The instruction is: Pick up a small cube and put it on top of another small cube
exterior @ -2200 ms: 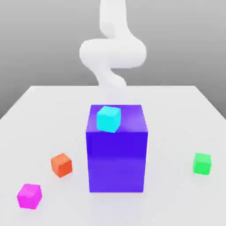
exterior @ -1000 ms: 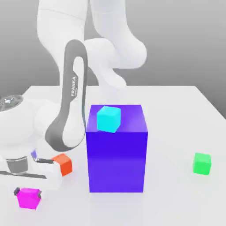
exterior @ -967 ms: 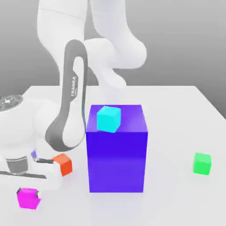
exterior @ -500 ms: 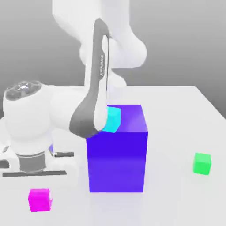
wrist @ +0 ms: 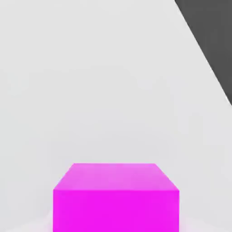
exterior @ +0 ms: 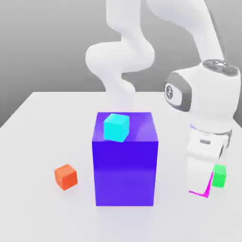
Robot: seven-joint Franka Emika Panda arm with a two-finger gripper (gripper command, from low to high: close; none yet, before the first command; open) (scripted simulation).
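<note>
White tabletop [exterior: 42, 137], grey backdrop.
Gripper [exterior: 202, 185]: at exterior view's right, pointing down, fingers clamped on magenta cube [exterior: 206, 187]; cube mostly hidden behind white hand, pink sliver visible at lower edge. Hand view: magenta cube [wrist: 116, 197] close before camera, white surface beyond.
Green cube [exterior: 219, 175]: on table, just beside gripper, partly behind it.
Large purple-blue block [exterior: 125, 165]: table centre; cyan cube [exterior: 116, 127] on its top face.
Orange-red cube [exterior: 65, 177]: on table, exterior view's left of block, apart.
</note>
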